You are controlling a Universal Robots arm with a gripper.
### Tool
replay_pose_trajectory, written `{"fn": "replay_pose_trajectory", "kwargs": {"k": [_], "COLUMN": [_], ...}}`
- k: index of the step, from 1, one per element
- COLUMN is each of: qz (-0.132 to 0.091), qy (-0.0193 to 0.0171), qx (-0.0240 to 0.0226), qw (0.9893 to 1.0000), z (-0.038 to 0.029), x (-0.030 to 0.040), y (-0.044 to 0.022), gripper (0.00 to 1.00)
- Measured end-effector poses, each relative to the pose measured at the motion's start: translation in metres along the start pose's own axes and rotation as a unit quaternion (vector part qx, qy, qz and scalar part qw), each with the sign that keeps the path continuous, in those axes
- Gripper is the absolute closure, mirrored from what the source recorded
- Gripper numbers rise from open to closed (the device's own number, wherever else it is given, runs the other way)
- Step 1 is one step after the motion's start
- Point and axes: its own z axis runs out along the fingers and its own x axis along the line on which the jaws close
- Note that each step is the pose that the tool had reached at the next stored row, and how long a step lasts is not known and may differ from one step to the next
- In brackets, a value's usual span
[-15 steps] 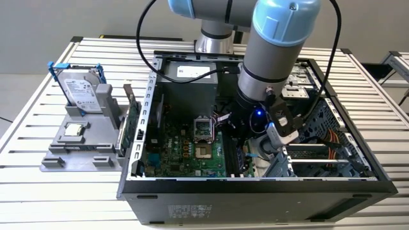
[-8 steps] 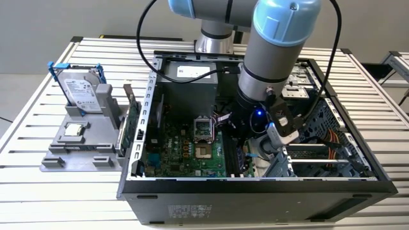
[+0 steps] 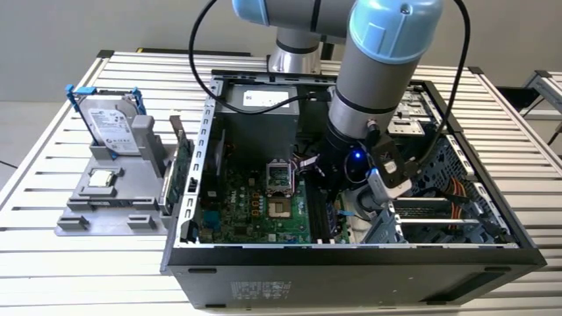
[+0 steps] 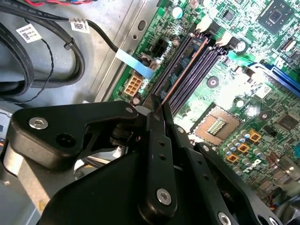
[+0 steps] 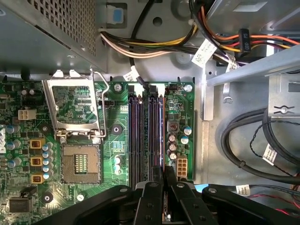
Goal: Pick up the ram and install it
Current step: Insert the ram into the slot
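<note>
The claw (image 4: 157, 110) is down inside the open case (image 3: 351, 253), its fingers (image 5: 169, 180) pinched narrow on the ram (image 4: 183, 70). The ram stands on edge in one of the black slots (image 5: 140, 136) on the motherboard (image 3: 246, 204), beside the empty CPU socket (image 5: 80, 161). In the exterior view the arm (image 3: 378, 72) reaches into the case at the right of the board. On the bench (image 3: 52, 263), at the exterior view's left, a hard drive (image 3: 112, 128) stands in a grey holder (image 3: 105, 210).
</note>
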Motion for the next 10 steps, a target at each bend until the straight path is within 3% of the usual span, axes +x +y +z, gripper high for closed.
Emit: {"fn": "replay_pose_trajectory", "kwargs": {"k": [10], "qz": [0.011], "qy": [0.0001], "qx": [0.0], "qw": [0.9999], "z": [0.0032], "x": [-0.0005], "y": [0.0001], "gripper": [1.0]}}
